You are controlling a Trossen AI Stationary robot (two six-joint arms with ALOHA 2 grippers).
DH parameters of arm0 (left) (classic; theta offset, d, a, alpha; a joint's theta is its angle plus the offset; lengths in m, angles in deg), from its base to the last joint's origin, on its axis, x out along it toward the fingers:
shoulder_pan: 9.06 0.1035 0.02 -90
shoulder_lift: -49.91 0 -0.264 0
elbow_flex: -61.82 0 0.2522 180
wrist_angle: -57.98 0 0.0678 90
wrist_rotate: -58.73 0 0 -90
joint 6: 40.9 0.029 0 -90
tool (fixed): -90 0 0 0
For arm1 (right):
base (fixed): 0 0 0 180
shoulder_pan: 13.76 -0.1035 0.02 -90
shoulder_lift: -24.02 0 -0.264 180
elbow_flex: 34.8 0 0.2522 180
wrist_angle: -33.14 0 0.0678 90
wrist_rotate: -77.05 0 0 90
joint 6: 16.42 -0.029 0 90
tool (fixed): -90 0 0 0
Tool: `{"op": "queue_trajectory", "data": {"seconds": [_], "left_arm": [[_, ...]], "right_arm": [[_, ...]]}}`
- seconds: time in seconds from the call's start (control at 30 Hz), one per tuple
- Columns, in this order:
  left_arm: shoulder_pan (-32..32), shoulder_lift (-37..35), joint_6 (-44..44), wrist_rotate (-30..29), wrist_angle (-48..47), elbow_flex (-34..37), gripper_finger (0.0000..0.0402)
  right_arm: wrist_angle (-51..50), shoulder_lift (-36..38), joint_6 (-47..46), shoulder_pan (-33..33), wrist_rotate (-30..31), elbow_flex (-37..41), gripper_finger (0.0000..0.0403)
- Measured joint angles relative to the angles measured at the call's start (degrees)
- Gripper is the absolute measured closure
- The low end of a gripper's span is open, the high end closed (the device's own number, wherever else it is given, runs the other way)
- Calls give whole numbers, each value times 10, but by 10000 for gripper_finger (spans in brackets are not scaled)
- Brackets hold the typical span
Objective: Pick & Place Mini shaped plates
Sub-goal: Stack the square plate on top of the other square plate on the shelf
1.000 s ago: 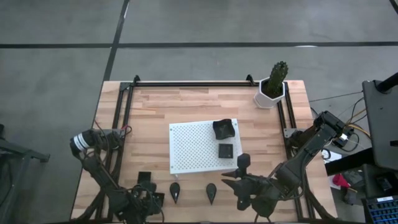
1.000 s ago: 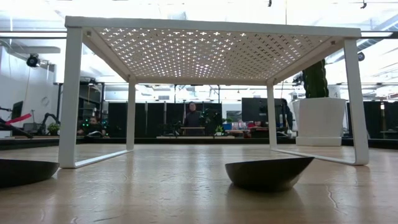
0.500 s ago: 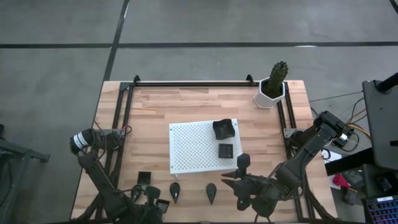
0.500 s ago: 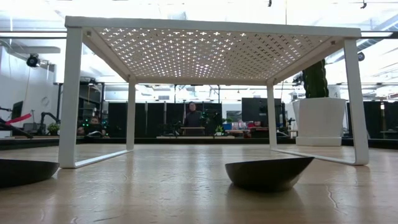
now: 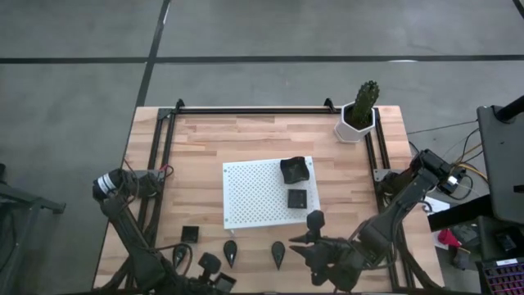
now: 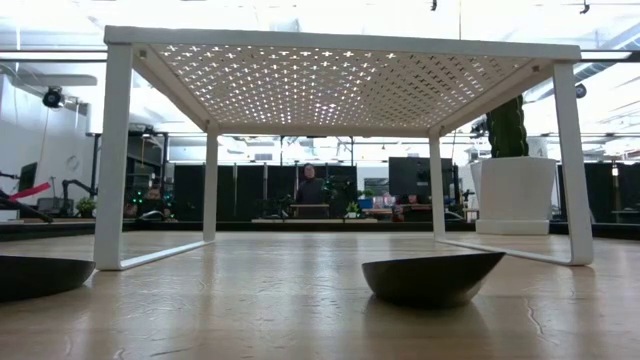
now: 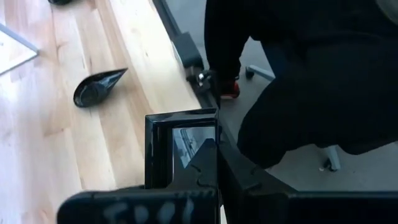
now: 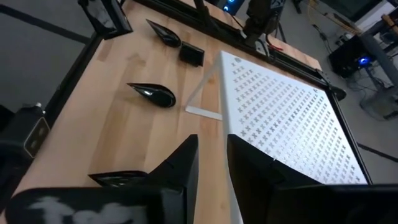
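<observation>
You look down on a grey concrete floor [image 5: 270, 33] crossed by dark lines, one running straight across beyond the table and another slanting off at the far left; the wooden table [image 5: 246, 139] of pale butcher-block strips stands on it, edged by a black metal frame [image 5: 254, 109]; off its right side you see a dark stand [image 5: 501, 164] with cables trailing beside it. From table height you face a broad, bright room; rows of ceiling lights [image 6: 300, 10] glare overhead; dark panels or windows [image 6: 250, 190] line the far wall; a person [image 6: 311, 190] stands far back among desks and glowing screens [image 6: 385, 200]; equipment on stands clusters at the left [image 6: 40, 200].
</observation>
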Motion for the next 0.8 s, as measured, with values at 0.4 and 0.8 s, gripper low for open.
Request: {"op": "queue_trajectory", "data": {"seconds": [0.4,0.8], "left_arm": [[12,0,58,13,50,1,401],[25,0,118,59,124,0,402]], "right_arm": [[50,-1,31,-11,-5,0,328],[118,-1,77,-15,-103,0,331]]}}
